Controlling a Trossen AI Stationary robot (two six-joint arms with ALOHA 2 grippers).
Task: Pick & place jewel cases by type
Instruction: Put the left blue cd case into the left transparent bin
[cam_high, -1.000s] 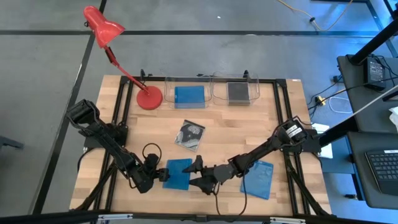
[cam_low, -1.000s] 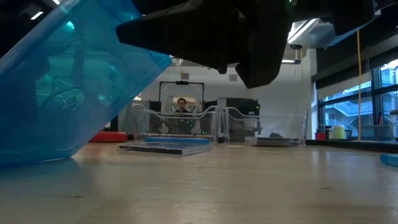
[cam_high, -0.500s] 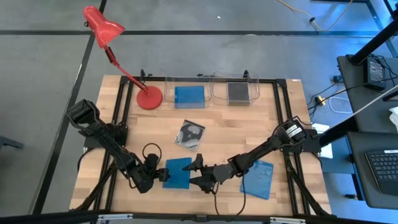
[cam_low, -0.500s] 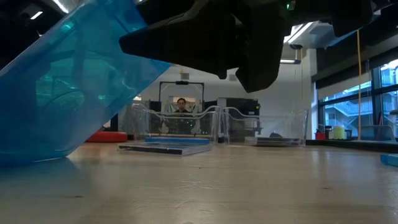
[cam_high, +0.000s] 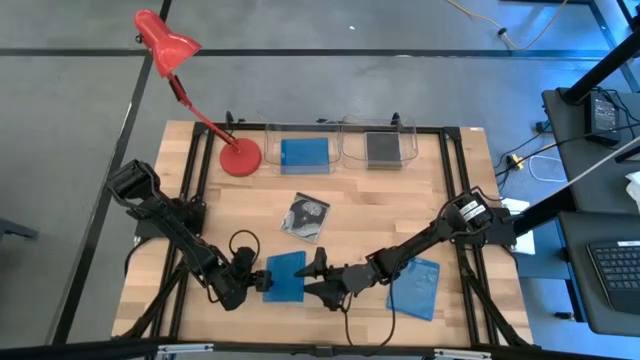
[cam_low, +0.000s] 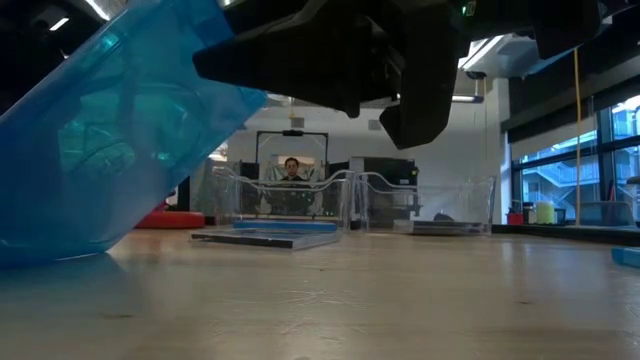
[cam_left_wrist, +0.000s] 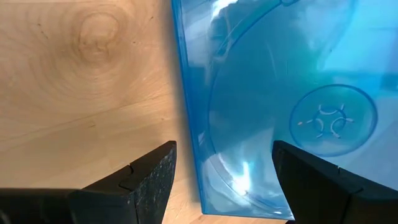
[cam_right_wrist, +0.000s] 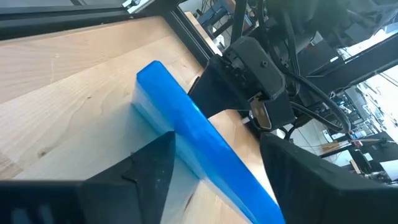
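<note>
Lying between the two hands near the worktop's front edge: blue jewel case, tilted, one edge down on the wood and the other raised, as seen in the low view. Left hand at the case's left edge, fingers spread wide, one on each side of that edge; contact with the plastic hard to judge from the wrist view, probably not gripping. Right hand at the opposite edge, fingers straddling the raised blue rim, apparently narrowing on it but grip not certain.

Second blue jewel case flat on the wood just right of the right arm, apart from both hands. Clear jewel case with a black-and-white printed cover lying mid-worktop, well clear of the hands. At the far edge, two clear trays side by side: left tray holding a blue case, right tray holding a dark case. Red lamp with its base just left of the trays.
</note>
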